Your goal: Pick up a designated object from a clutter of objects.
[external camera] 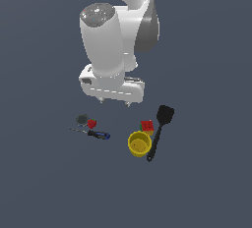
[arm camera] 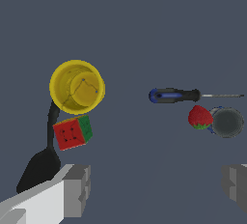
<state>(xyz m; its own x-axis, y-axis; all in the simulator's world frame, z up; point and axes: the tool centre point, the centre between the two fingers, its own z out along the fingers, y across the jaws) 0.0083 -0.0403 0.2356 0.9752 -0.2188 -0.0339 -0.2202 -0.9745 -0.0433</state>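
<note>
red strawberry [arm camera: 199, 117] touches grey disc [arm camera: 227, 122]; gripper [arm camera: 155, 189] hovers, jaws spread.

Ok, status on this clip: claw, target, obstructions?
Claw open, empty, above the clutter. Small red strawberry on the floor, ungrasped. Dark grey disc touching it, blue-handled screwdriver close beside.

plain dark blue-grey ground [external camera: 206, 192], flat and even, softly lit

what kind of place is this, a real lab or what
Likely a simulated test scene, not a real room: a flat, featureless grey floor, smoothly rendered clutter such as the yellow cup and strawberry, and the open pincer hanging above them.
</note>
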